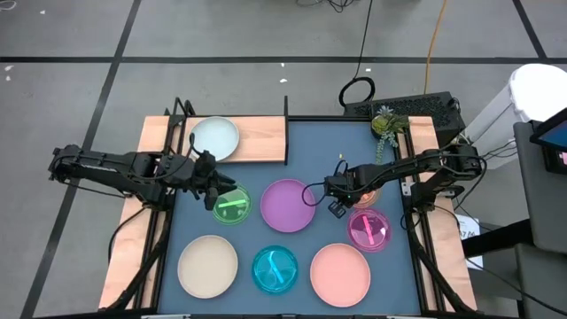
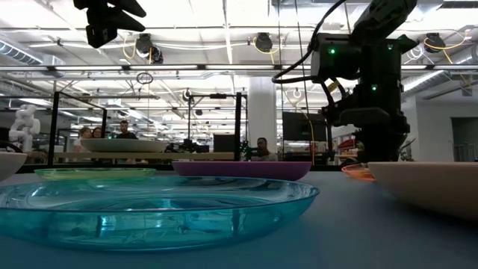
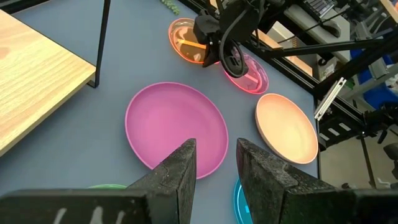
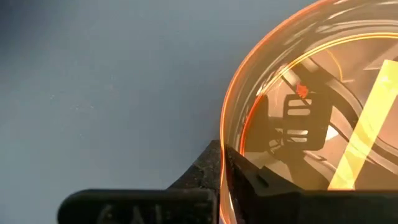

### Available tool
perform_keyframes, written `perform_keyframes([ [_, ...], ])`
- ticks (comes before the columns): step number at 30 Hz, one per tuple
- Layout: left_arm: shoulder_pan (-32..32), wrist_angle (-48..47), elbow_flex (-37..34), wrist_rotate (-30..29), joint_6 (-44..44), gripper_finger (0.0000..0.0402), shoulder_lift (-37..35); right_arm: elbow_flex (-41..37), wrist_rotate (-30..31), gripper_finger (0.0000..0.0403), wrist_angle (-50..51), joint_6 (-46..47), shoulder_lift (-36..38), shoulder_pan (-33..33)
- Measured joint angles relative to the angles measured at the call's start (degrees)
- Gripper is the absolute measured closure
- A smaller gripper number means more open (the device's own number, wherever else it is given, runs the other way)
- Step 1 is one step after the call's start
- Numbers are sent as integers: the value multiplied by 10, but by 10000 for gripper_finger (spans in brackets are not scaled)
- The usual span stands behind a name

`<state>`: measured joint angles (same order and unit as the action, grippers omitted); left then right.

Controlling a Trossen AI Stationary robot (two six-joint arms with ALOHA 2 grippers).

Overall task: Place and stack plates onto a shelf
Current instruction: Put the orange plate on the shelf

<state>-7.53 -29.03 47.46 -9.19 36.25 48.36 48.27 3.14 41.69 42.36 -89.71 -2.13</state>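
Note:
A clear orange plate (image 4: 323,93) lies on the dark blue table at the right (image 1: 367,191), and my right gripper (image 4: 225,163) is shut on its rim, pointing down. My left gripper (image 3: 215,163) hangs open and holds nothing, above the green plate (image 1: 232,206). The wooden shelf (image 1: 261,139) stands at the far left, and a pale blue-white plate (image 1: 215,139) rests flat on it. The purple plate (image 1: 287,205) lies flat in the table's middle. My right gripper pinches the orange plate's rim (image 4: 224,140) on the side toward the purple plate, one finger outside the wall and one finger (image 4: 273,186) inside the plate. The fingers come from above, pointing down. The plate lies on the table.
A magenta plate (image 1: 369,229) lies just nearer than the orange one. Along the near edge lie a cream plate (image 1: 208,266), a teal plate (image 1: 275,269) and a salmon pink plate (image 1: 340,274). A small plant (image 1: 386,124) stands at the far right corner.

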Motion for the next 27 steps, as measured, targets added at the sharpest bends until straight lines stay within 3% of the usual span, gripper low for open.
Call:
perform_keyframes([
  [16,0,-6,0,0,-1,284,0,28,-34,402,14,-3,22,0],
  [27,0,-11,0,0,-5,284,0,66,-31,403,31,-91,39,0],
])
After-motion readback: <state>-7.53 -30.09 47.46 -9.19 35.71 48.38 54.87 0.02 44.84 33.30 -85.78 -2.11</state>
